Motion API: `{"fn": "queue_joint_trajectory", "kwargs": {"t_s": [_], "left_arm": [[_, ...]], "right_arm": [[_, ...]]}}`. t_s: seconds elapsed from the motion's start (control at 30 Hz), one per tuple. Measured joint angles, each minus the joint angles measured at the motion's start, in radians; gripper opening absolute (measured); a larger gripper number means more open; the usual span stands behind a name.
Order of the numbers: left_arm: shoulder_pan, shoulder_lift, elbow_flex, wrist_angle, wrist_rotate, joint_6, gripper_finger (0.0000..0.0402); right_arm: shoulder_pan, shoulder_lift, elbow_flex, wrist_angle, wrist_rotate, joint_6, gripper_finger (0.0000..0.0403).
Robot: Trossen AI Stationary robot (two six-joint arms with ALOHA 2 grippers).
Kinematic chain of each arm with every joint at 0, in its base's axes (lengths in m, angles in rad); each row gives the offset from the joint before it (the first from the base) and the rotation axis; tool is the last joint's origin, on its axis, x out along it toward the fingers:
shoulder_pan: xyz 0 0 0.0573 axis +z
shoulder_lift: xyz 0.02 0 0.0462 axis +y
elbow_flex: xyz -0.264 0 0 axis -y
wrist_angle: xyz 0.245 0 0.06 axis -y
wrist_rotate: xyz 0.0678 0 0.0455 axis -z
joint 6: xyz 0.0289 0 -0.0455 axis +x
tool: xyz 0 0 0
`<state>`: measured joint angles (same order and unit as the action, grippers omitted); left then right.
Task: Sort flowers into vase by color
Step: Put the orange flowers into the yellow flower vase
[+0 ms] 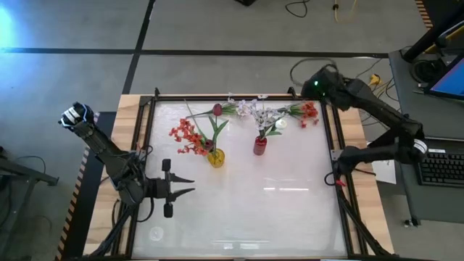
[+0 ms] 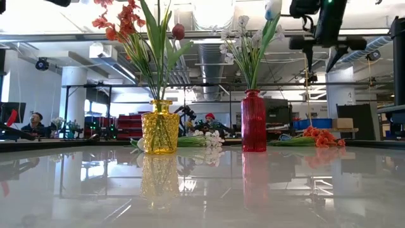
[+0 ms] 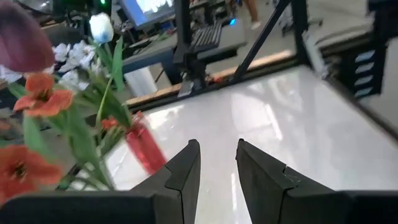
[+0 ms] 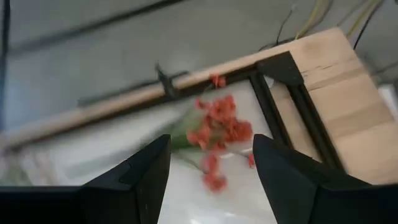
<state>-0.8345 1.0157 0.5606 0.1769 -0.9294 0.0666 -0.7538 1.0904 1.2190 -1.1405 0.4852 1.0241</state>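
From above, the yellow glass vase (image 1: 216, 157) holds a red-orange blossom spray (image 1: 186, 136) and a dark red tulip (image 1: 217, 110); the red ribbed vase (image 1: 259, 146) beside it holds white blossoms and a white tulip bud (image 1: 280, 124). More white sprays (image 1: 245, 107) and a red-orange spray (image 1: 307, 112) lie flat on the table along its far edge. My left gripper (image 1: 183, 187) hovers near the yellow vase, holding nothing; my right arm reaches over the far right corner.

At table level, both vases stand upright, well apart, with the loose orange spray (image 2: 323, 137) lying behind to the right.

Through my left wrist, my fingers (image 3: 186, 168) stand slightly apart and empty, the red vase (image 3: 144, 145) ahead.

Through my right wrist, my fingers (image 4: 146, 168) are about half open, empty, above the loose red-orange spray (image 4: 219, 129).
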Motion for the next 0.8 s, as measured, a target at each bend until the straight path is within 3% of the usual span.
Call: {"fn": "queue_joint_trajectory", "kwargs": {"t_s": [0.27, 0.6, 0.8], "left_arm": [[-0.002, -0.002, 0.0, -0.143, -0.014, -0.021, 0.0091], [-0.003, -0.003, 0.0, -0.315, -0.012, -0.113, 0.0091], [-0.009, -0.004, 0.0, -0.328, -0.002, -0.198, 0.0091]], "right_arm": [[-0.164, 0.101, 0.0, 0.14, -0.169, 0.143, 0.0219], [-0.17, 0.358, 0.0, 0.198, -0.372, 0.254, 0.0219], [-0.17, 0.47, 0.0, 0.224, -0.385, 0.26, 0.0219]]}}
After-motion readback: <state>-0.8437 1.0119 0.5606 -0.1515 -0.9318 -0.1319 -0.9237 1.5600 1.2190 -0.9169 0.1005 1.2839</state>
